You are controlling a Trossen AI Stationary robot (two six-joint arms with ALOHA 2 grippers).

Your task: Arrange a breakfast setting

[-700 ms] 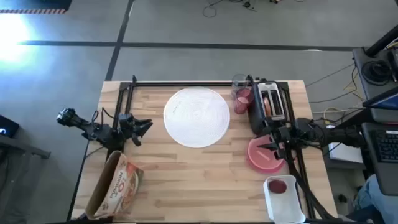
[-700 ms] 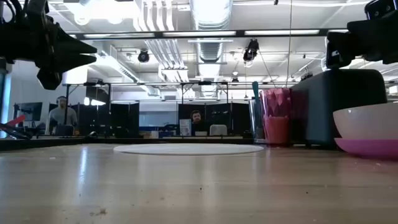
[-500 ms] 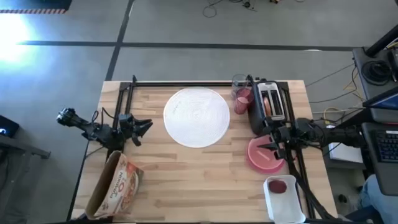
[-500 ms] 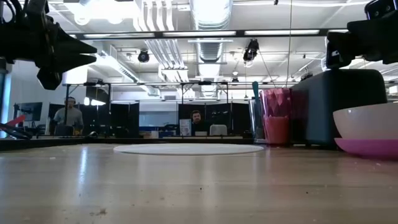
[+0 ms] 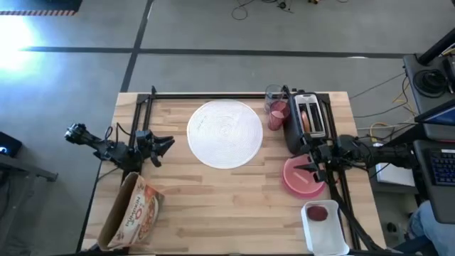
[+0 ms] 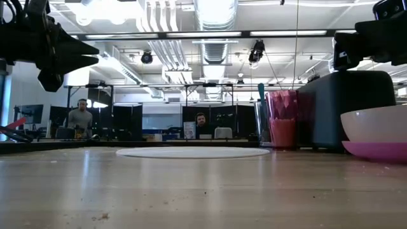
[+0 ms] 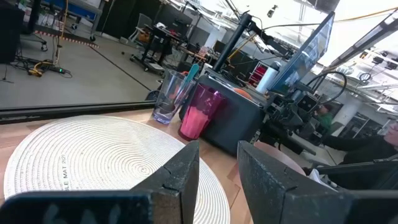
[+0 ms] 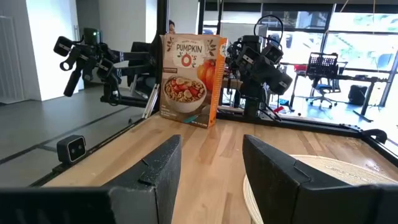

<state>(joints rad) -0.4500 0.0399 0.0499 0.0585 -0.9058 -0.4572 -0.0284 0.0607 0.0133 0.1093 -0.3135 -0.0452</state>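
The large white round disc (image 5: 225, 133) lies flat at the table's far middle. My left gripper (image 5: 169, 143) hovers open to the left of it, pointing at it, with nothing between its fingers (image 7: 180, 174). At the right, the translucent peach bowl (image 6: 375, 126) sits on the small magenta plate (image 6: 379, 151). My right gripper (image 5: 298, 168) hangs open above them and is clear of the bowl in the low view. The pink tumbler (image 5: 277, 114) stands by the black toaster (image 5: 307, 121). The cereal box (image 8: 188, 79) stands upright near the front left. A small red fruit (image 5: 318, 212) lies in the white tray (image 5: 325, 231).
A clear glass (image 5: 272, 94) stands behind the tumbler. Something brown shows in a toaster slot (image 5: 306, 119). A black rail frame (image 5: 213, 95) runs along the far edge. Bare wood spans the table's middle and front (image 5: 227, 206). People sit in the room beyond the table.
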